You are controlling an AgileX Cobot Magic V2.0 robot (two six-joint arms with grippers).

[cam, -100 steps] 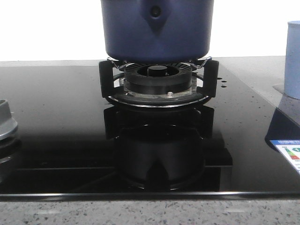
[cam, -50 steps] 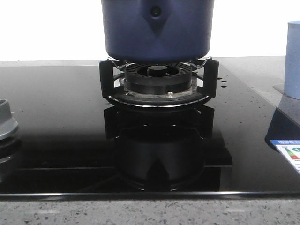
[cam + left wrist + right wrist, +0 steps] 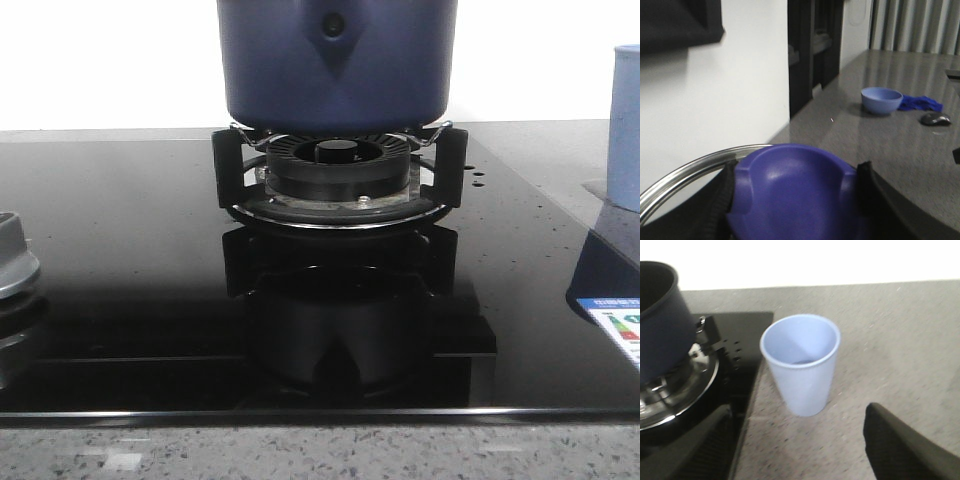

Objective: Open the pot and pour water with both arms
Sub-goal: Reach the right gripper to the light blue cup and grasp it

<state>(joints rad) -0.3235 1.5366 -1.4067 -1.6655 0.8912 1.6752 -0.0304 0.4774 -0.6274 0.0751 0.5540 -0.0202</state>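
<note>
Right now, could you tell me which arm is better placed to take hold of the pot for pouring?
Likely right: its open gripper faces the lidless pot beside the cup. The left gripper is occupied, gripping the blue knob.

Dark blue pot standing on the black burner grate, glossy black hob around, pale blue cup at right edge, apart from pot

L gripper: black fingers closed on either side of a rounded blue knob, clamped tight. R gripper: jaws spread wide, fingers well apart w/ nothing between. Neither arm shows in front view.
</note>
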